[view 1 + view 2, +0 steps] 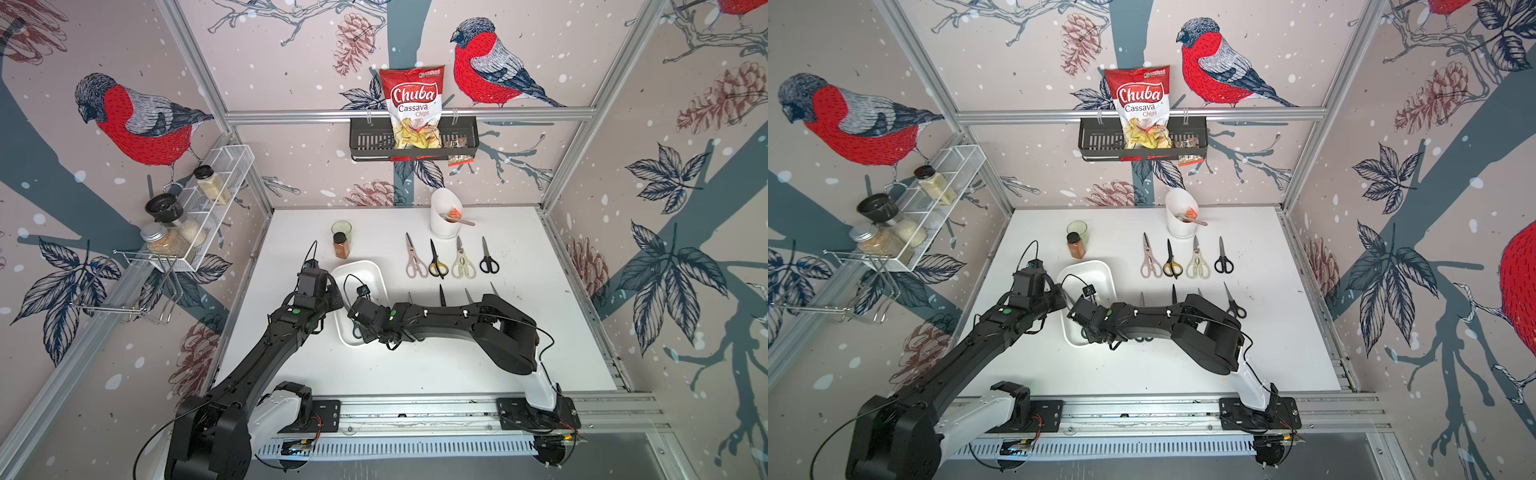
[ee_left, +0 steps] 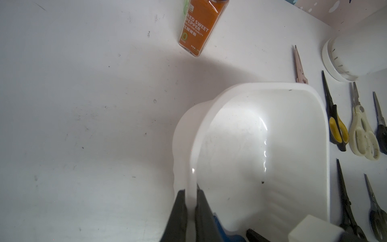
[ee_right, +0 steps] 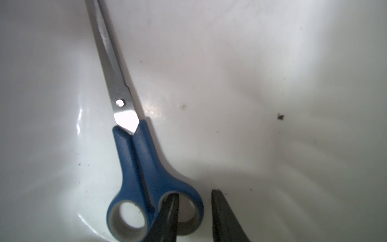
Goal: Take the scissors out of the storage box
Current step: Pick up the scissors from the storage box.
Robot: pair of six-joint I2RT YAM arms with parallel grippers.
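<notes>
Dark fingers of the right gripper (image 3: pixel 194 192) are seen straddling the outer band of one finger loop on the blue-handled, steel-bladed scissors (image 3: pixel 136 150). One finger is set inside the loop and its mate outside, and a gap is left, so nothing is grasped yet. That pair is found lying flat on the floor of the shallow white plastic storage box (image 2: pixel 261 84) with rounded corners, blades shut, tip out of view. Left gripper (image 2: pixel 190 190) is clamped on the box's rim. Step judged: closing for the pick. A full squeeze on the band is advised before any lift, then a handle-first rise so the blades are drawn clear of the wall. Slip on smooth plastic is judged the risk. Handles noted as moulded blue with grey-lined loops; blades bright, one rivet. Other pairs, among them a cream-handled pair (image 1: pixel 462 262), are laid out in rows on the white table (image 1: pixel 415 365) beside the box.
</notes>
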